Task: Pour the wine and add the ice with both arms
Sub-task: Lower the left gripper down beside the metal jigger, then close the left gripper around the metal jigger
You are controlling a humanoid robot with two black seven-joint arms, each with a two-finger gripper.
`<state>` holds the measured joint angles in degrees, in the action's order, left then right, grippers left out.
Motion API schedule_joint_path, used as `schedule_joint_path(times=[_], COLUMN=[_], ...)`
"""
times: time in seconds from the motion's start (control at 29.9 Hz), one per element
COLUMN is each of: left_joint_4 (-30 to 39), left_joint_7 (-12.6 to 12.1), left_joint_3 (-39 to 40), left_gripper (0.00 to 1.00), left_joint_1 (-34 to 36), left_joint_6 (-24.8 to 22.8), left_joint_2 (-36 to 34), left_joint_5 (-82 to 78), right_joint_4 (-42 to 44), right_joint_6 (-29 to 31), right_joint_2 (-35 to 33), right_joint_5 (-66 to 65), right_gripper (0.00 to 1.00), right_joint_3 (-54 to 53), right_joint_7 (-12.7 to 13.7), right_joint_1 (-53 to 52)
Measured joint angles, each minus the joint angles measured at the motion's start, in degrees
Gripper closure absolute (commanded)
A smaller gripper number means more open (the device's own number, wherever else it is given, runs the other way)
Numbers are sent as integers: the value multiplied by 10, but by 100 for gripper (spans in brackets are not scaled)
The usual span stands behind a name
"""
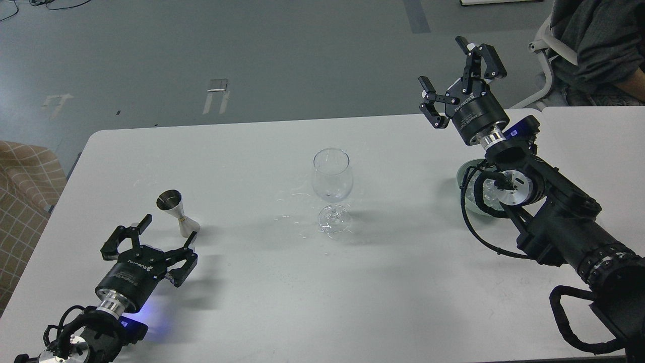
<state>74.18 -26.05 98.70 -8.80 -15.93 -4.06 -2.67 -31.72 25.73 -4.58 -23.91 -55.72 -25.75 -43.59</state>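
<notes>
An empty clear wine glass (331,187) stands upright at the middle of the white table (282,297). A silver jigger (176,213) stands at the left. My left gripper (151,239) is open and empty, low over the table just in front of the jigger, not touching it. My right gripper (456,83) is open and empty, raised above the table's far right edge. A pale bowl (471,187) with clear ice cubes (488,191) sits at the right, largely hidden behind my right arm.
Small wet spots (297,194) lie on the table around the glass foot. A second white table (599,141) adjoins at the right. A seated person (594,45) and a chair are at the far right. A tan checked cloth (22,191) is beyond the left edge.
</notes>
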Motion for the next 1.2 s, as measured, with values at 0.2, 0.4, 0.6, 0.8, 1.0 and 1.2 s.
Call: schedule_joint_path(times=[0.2,0.4,0.6,0.8,1.0,1.2], left_joint_4=[-35,-52,-53,-57,-68,-75], left_joint_7=[10,27,29,29,29,30], left_joint_3=[-9,-16,-16,-17,-18,-18], left_gripper=[4,5,5,7,19,38], left_joint_1=[29,40,53,70,83,94], left_joint_6=[0,1,5,7,8,8], left_joint_2=[1,1,2,11,30,34], left_joint_5=[-5,-19,-21,-29,-50,-57], right_joint_4=[0,0,-1,-1,-1,-1], right_joint_6=[-6,-16,-20,-20,-21,-24], right_joint_2=[0,0,0,0,0,0], right_joint_5=[0,0,0,0,0,0], right_gripper=[0,0,0,0,0,0], right_joint_3=[0,18,23,24,24,24], right_joint_7=[0,0,0,0,0,0], right_joint_1=[1,0,-5,-3,0,0])
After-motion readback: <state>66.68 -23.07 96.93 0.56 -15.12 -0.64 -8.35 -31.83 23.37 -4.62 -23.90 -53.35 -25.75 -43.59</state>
